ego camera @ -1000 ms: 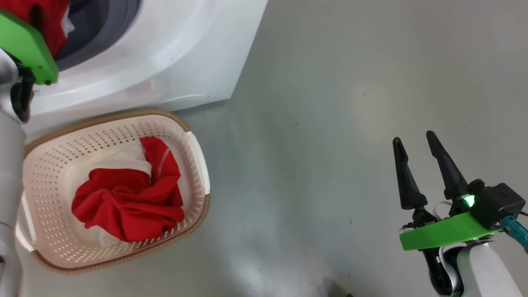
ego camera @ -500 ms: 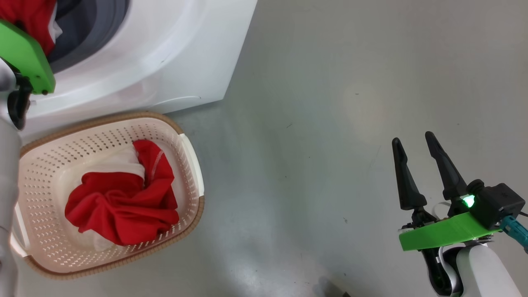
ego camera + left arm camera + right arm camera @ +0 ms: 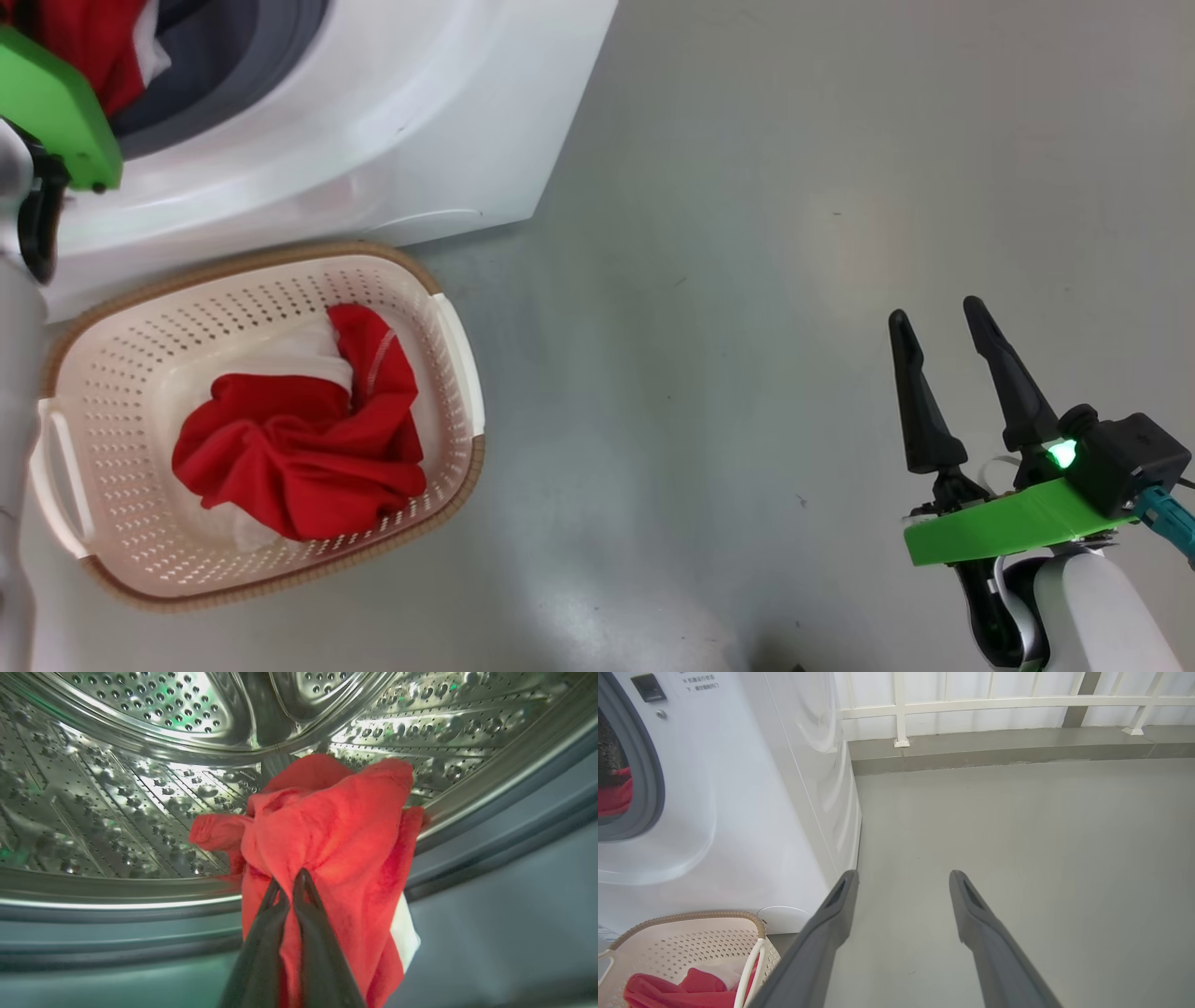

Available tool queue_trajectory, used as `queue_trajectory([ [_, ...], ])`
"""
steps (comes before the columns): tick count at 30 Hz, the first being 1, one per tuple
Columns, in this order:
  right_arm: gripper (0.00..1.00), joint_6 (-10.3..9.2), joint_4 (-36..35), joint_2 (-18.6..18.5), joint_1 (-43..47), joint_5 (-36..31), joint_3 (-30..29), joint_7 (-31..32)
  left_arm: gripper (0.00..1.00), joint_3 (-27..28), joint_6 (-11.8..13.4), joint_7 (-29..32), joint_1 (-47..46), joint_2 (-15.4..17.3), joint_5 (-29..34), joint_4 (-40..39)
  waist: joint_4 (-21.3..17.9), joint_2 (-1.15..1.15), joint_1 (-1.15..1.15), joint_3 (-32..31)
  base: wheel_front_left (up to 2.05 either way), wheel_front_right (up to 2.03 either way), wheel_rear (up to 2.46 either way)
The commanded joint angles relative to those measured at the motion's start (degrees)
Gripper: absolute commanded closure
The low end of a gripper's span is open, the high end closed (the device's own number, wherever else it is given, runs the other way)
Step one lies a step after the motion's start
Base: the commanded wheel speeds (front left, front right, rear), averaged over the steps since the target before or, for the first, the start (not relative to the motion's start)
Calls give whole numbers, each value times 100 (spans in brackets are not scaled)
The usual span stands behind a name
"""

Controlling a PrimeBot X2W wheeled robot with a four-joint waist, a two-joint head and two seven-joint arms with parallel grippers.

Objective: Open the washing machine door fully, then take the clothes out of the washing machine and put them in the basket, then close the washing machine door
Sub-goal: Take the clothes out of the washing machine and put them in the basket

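Observation:
My left gripper [image 3: 289, 879] is inside the washing machine's steel drum [image 3: 140, 788], shut on a bright red garment [image 3: 327, 830] with a white trim band. The garment hangs bunched over the grey-blue gasket [image 3: 490, 835]. In the head view the left wrist's green plate [image 3: 56, 112] sits at the washer opening, with red clothes [image 3: 75, 37] behind it. The cream basket [image 3: 280, 257] stands on the floor in front of the white washing machine [image 3: 373, 121] and holds more red clothes [image 3: 299, 448]. My right gripper [image 3: 936, 315] hangs open over bare floor, far right of the basket. The washing machine door is out of view.
Grey floor [image 3: 747, 280] stretches to the right of the washer and basket. In the right wrist view a white railing [image 3: 994, 704] on a low curb [image 3: 994, 751] bounds the far side. The basket's rim [image 3: 691, 915] sits close against the washer front [image 3: 761, 788].
My left gripper has gone from open to shut on the red garment in the drum. The head camera has shifted slightly. The right arm and the basket have not moved.

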Motion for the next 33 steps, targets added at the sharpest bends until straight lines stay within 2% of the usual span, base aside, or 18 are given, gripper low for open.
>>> queue_trajectory([
  [1,0,36,-101,-79,-58,61,84,-36,100,13,-36,-152,-46,227,33,-177,48,0,0,-31,0,0,0],
  [13,0,36,-120,-79,-44,9,43,-36,100,48,-24,-1224,302,97,-101,-603,318,0,0,-121,0,0,0],
  [23,0,36,-98,-79,7,-28,8,-36,100,135,-15,-1366,976,16,-215,-1354,495,0,0,-329,0,0,0],
  [33,0,36,-96,-79,95,-94,-71,-36,100,353,106,-1373,2105,-111,-335,-2589,628,0,0,-689,0,0,0],
])
